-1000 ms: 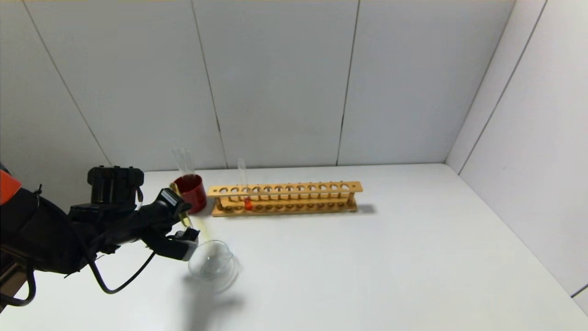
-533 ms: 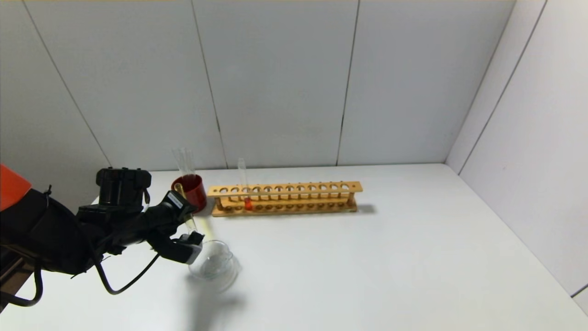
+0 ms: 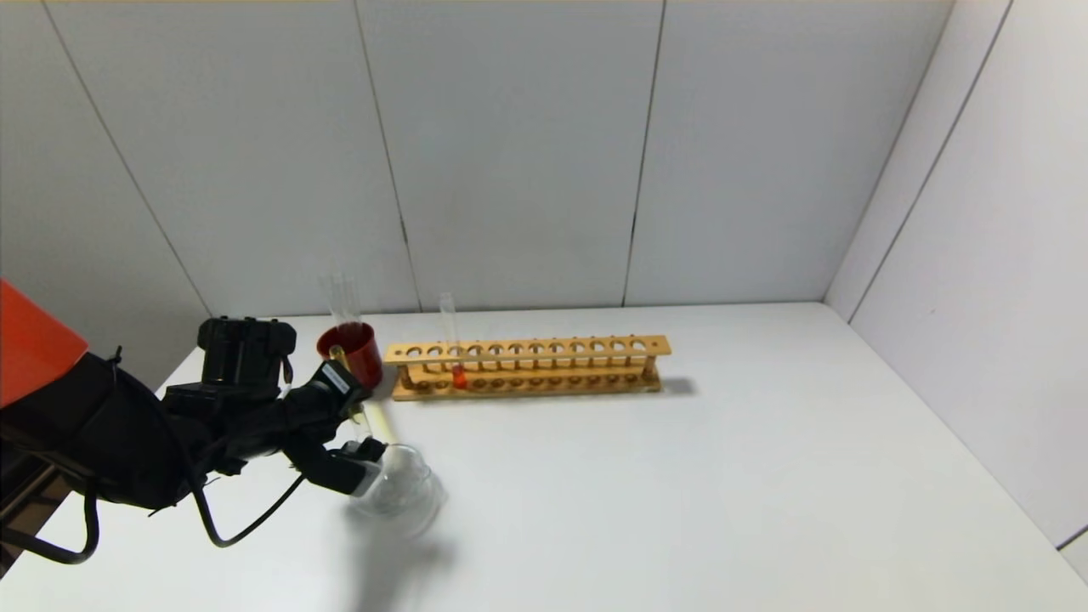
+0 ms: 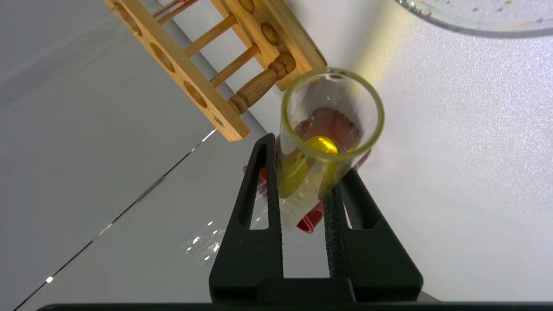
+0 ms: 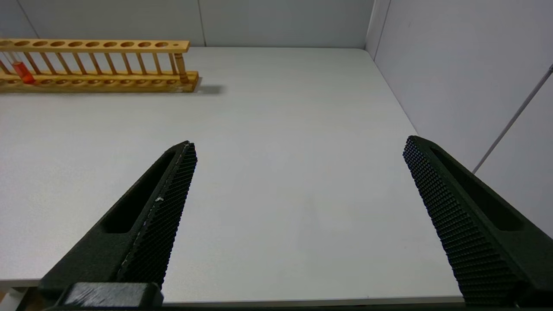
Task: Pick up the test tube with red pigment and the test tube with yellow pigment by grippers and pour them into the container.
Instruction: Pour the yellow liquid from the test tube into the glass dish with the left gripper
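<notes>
My left gripper [image 3: 355,425] is shut on the test tube with yellow pigment [image 3: 359,415], tilted with its open mouth towards the clear glass container [image 3: 399,493] just in front of it. In the left wrist view the tube [image 4: 324,147] sits between my left gripper's jaws [image 4: 306,166], with yellow at its bottom. The dish rim [image 4: 475,21] shows at that view's edge. The test tube with red pigment [image 3: 452,344] stands upright in the wooden rack [image 3: 527,365]; it also shows in the right wrist view [image 5: 19,69]. My right gripper [image 5: 298,149] is open and empty over bare table, out of the head view.
A dark red cup [image 3: 352,353] holding clear tubes stands left of the rack, right behind my left gripper. Grey wall panels close the table at the back and right. The white table [image 3: 722,476] stretches to the right of the dish.
My left arm has moved down a little with the yellow tube, bringing the tube's mouth closer to the dish rim. The rack, the cup and the red tube have not moved.
</notes>
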